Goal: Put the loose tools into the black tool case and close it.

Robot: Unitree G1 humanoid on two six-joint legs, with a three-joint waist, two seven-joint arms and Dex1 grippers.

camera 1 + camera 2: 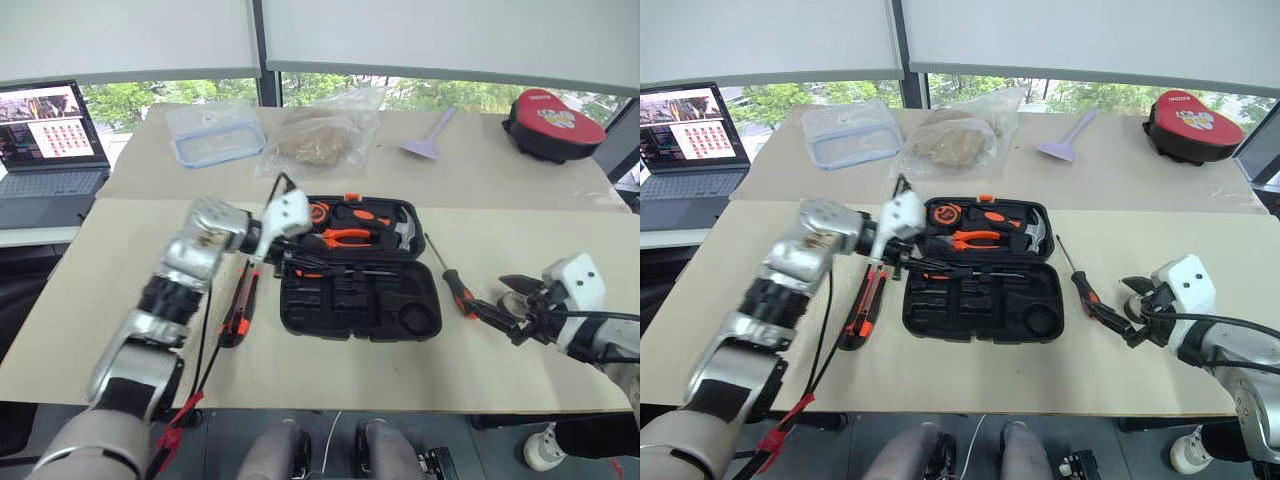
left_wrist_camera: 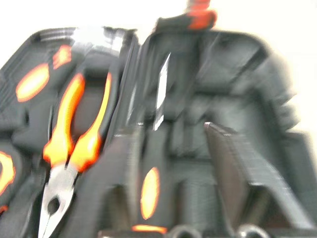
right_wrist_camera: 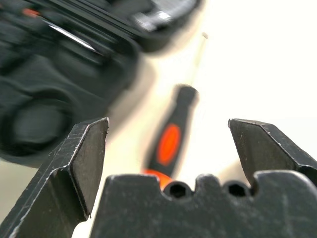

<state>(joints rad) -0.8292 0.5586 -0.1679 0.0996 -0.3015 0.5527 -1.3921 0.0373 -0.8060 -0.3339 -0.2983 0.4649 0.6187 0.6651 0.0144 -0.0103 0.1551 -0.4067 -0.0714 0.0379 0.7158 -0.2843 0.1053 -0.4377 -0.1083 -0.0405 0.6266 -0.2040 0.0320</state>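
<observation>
In the head view, your right gripper [image 1: 512,304], jaws wide and empty, sits lower right; the screwdriver [image 1: 452,281] lies just upper-left of it, shaft pointing away, beside the open case [image 1: 360,300]. In the right wrist view the black-and-orange handle [image 3: 170,141] lies between the fingers. Left gripper [image 1: 283,262]: can't tell.

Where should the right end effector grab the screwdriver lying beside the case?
On the thick black-and-orange handle of the screwdriver, not the thin shaft. It lies flat, handle end nearest the open right end effector, so come down from above with the fingers straddling the handle.
</observation>
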